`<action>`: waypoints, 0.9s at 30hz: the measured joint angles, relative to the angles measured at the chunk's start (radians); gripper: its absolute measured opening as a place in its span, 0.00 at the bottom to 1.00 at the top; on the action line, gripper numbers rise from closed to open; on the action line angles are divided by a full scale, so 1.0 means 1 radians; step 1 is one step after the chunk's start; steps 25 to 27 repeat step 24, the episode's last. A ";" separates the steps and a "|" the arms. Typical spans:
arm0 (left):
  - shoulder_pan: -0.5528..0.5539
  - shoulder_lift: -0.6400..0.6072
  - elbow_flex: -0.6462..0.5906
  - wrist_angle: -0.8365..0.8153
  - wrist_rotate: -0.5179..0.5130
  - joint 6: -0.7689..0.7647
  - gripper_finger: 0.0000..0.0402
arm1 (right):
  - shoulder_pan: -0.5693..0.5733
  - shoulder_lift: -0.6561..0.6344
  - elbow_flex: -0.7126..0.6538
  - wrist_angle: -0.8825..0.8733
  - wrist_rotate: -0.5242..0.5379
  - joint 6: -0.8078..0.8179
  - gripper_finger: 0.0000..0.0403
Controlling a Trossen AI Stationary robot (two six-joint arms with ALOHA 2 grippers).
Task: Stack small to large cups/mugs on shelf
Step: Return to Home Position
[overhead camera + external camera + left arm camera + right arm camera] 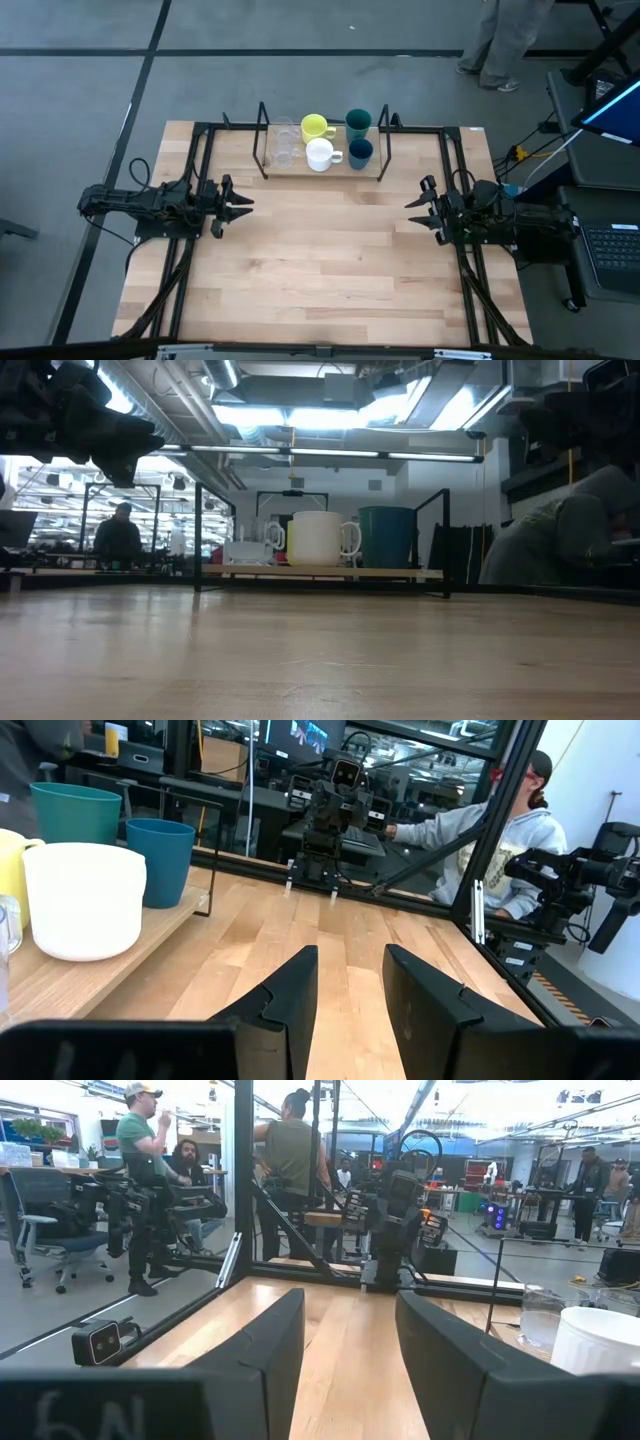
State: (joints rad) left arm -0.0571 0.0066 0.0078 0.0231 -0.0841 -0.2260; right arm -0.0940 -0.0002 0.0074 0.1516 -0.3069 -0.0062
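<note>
- High view shows the shelf (338, 172) lying with its long axis side to side across the table (320, 280), close to the far edge. A black wire frame (263, 135) stands upright at each end.
- All six vessels stand upright, mouths up, in two rows along the board. The clear glass cups (285, 155) are at the end on the left arm's side.
- The yellow mug (314, 127) is in the middle with the white mug (319, 155) in front of it. The dark green cup (358, 122) is at the other end, with the dark blue cup (360, 152) in front of it.
- Both mug handles point along the shelf's long axis: the yellow one toward the dark green cup, the white one toward the dark blue cup.
- The left gripper (240, 206) hangs over the table's left side, well apart from the shelf, and points inward. Its fingers are spread and hold nothing (the left wrist view shows bare wood between them).
- The right gripper (417, 206) mirrors it on the right side and faces the left one. Its fingers are likewise parted and unloaded.
- Bare tabletop runs between the two grippers and from the shelf's front edge to the near edge. Black rails border both sides of the table.
- Low view has the white mug in front and the dark blue cup just beside it, both inside the end frames. The board sits a little above the tabletop.
</note>
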 joint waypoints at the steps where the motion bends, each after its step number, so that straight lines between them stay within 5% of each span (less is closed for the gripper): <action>1: 0.000 0.000 0.000 0.000 0.000 0.000 0.27 | 0.000 0.000 0.000 0.000 0.000 0.001 0.40; 27: 0.000 0.000 0.000 0.000 0.000 0.000 0.27 | 0.000 0.000 0.000 0.000 0.000 0.000 0.40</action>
